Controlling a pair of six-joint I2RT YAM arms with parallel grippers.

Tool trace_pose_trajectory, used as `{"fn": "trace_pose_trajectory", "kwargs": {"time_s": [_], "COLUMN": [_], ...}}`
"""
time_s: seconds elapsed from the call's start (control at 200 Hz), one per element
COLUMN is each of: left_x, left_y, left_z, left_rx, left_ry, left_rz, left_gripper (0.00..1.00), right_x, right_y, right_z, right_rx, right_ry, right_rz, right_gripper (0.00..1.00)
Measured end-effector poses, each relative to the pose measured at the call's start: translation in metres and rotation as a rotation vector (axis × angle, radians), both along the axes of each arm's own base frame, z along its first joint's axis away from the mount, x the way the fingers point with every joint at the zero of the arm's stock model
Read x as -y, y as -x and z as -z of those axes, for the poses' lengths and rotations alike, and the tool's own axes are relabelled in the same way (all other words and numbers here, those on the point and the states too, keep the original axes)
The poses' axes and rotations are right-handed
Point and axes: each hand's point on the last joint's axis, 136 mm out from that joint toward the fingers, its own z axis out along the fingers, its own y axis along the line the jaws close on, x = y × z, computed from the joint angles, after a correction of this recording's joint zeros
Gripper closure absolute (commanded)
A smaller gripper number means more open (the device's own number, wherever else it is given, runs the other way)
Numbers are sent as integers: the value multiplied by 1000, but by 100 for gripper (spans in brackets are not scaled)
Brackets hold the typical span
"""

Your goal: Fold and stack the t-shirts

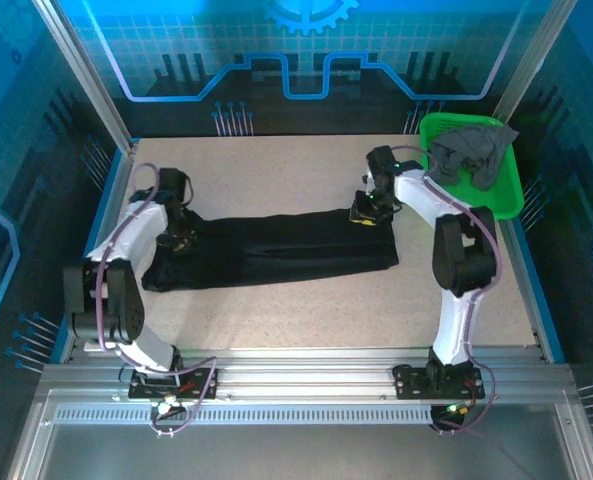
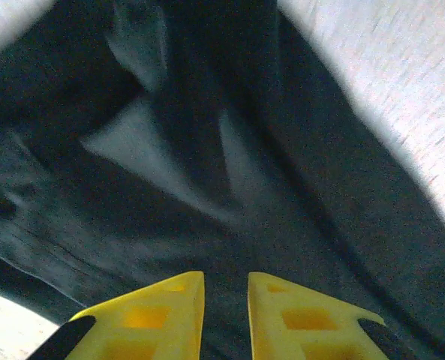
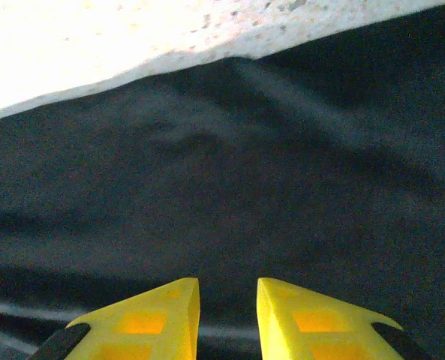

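While the left end effector (image 2: 226, 315) is sitting over the left end of the black t-shirt (image 1: 276, 250), its yellow fingers (image 2: 162, 315) are standing a narrow gap apart, and nothing is visibly nipped between them. Cloth is rumpling just ahead of the tips, with a raised ridge and a couple of soft creases. On the other side, the right end effector (image 3: 228, 315) is sitting at the shirt's far right corner. It is parted by much the same narrow gap, with smooth black cloth lying under it and the pale desk (image 1: 276, 330) showing just beyond the hem.

The shirt itself is lying as a long band across the middle of the desk, stretching from one arm to the other. The dark grey t-shirt (image 1: 474, 148) is lying in a heap in the green mesh basket (image 1: 506, 200) at the far right corner, so the stack is not begun.

Now the worry. With gaps this narrow, either side is risking a bite on the top layer only, and the band would be peeling open on the lift. The left end is looking the likelier culprit, since those creases are giving uneven thickness. If one side is gripping and the other slipping, the cloth is going to twist rather than fold square. And the right arm is working near the basket, so a wide swing could be nudging it.
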Motion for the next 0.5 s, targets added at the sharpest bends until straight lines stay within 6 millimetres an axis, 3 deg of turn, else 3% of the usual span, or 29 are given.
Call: {"fn": "trace_pose_trajectory", "kwargs": {"time_s": [0.17, 0.23, 0.4, 0.5], "left_x": [17, 20, 30, 46], "left_y": [2, -3, -57, -100], "left_z": [61, 66, 64, 63], "left_rx": [-176, -219, -183, -131], "left_ry": [70, 89, 115, 118], "left_rz": [-65, -84, -79, -42], "left_gripper": [79, 79, 78, 77], "right_x": [12, 16, 23, 32], "right_y": [-4, 3, 29, 69], "right_z": [35, 44, 47, 47], "right_rx": [-109, -148, -207, -282], "right_ry": [125, 158, 219, 252], "right_rz": [-16, -22, -17, 10], "right_gripper": [74, 74, 72, 73]}}
